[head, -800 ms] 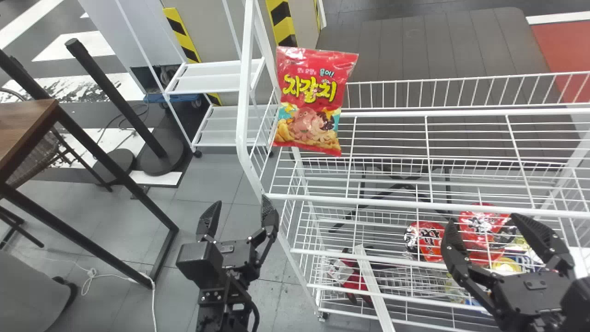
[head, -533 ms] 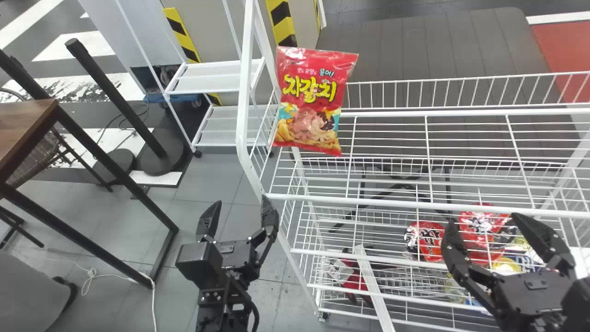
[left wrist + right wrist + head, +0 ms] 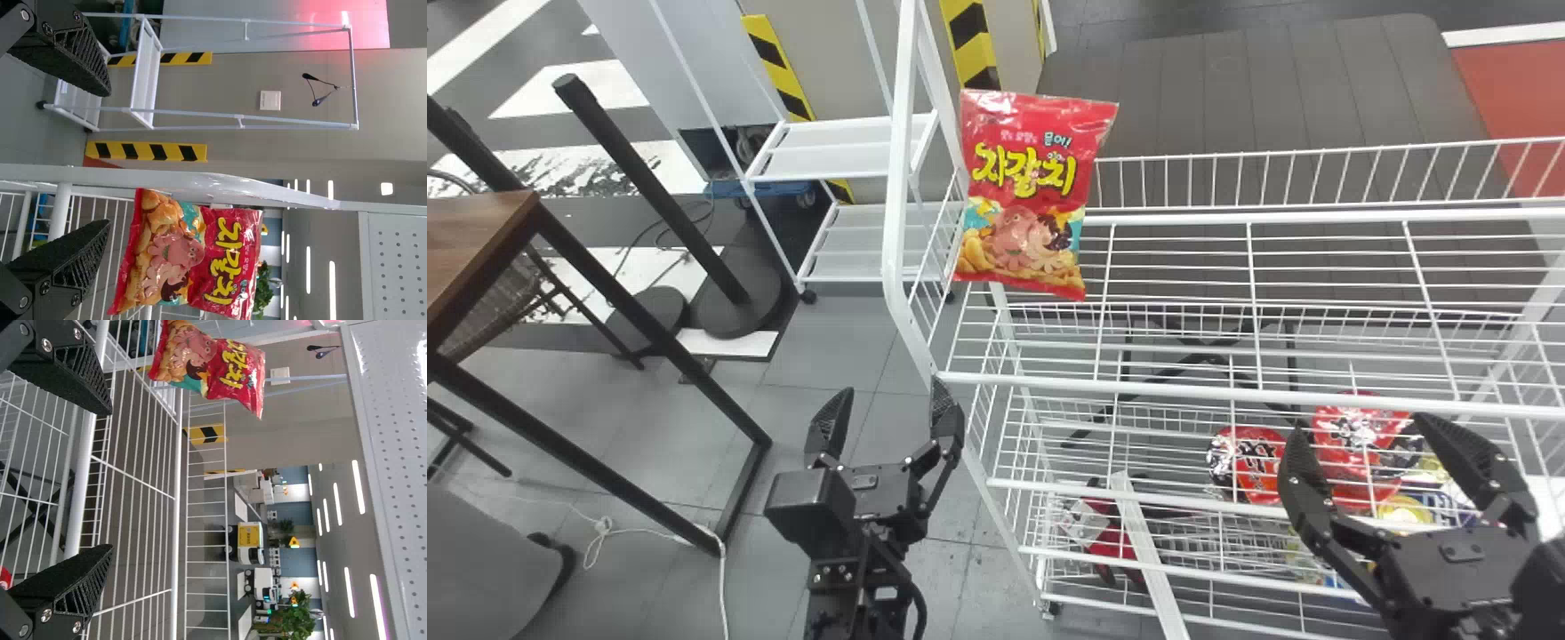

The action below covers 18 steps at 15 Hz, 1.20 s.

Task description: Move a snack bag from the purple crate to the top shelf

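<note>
The red snack bag (image 3: 1024, 191) stands upright at the left end of the white wire top shelf (image 3: 1174, 388), leaning by its side rail. My left gripper (image 3: 887, 400) is open in front of the rack's left post, apart from the bag. At the right my right gripper (image 3: 1356, 425) stands open before the shelf front. In the left wrist view the bag (image 3: 190, 257) lies beyond the open left gripper (image 3: 107, 157). The right wrist view has the bag (image 3: 210, 363) beyond the open right gripper (image 3: 110, 480), whose fingers hold nothing.
Lower in the rack are red bags (image 3: 1249, 462) and other packages. A wooden table (image 3: 480, 240) with dark legs, a black post (image 3: 658, 196) and a small white shelf unit (image 3: 840, 149) stand to the left. In the left wrist view, the rack's post (image 3: 200, 183) runs between gripper and bag.
</note>
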### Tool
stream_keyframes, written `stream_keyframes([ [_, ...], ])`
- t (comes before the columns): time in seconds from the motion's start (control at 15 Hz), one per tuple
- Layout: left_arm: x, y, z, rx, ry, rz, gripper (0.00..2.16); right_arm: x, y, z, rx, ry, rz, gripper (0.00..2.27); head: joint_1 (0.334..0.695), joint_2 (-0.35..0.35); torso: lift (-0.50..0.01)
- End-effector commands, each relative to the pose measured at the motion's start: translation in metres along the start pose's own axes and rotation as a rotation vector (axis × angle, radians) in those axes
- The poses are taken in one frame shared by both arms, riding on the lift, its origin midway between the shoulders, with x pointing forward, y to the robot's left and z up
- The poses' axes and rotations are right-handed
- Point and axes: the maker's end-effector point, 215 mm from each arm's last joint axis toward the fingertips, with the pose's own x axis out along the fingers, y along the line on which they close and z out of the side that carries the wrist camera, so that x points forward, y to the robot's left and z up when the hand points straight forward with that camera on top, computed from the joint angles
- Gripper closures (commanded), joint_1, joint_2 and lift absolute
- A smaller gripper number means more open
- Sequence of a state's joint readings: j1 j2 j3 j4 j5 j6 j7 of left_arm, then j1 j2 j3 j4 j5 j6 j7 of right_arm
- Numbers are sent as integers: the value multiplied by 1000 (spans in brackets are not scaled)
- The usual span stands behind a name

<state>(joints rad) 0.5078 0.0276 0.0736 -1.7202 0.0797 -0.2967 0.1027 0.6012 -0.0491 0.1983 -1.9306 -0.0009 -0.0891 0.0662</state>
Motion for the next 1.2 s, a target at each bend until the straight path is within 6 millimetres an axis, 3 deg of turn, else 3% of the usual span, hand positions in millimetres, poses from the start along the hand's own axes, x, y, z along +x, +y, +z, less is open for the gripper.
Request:
stream_keyframes([
  [0.0,0,0,0,0,-1,0,144,-1,0,-3,11,12,-2,93,695,272,-17],
  [1.13,-2,-1,0,-2,-2,-2,144,-4,-3,3,9,-13,-9,90,695,268,-85],
])
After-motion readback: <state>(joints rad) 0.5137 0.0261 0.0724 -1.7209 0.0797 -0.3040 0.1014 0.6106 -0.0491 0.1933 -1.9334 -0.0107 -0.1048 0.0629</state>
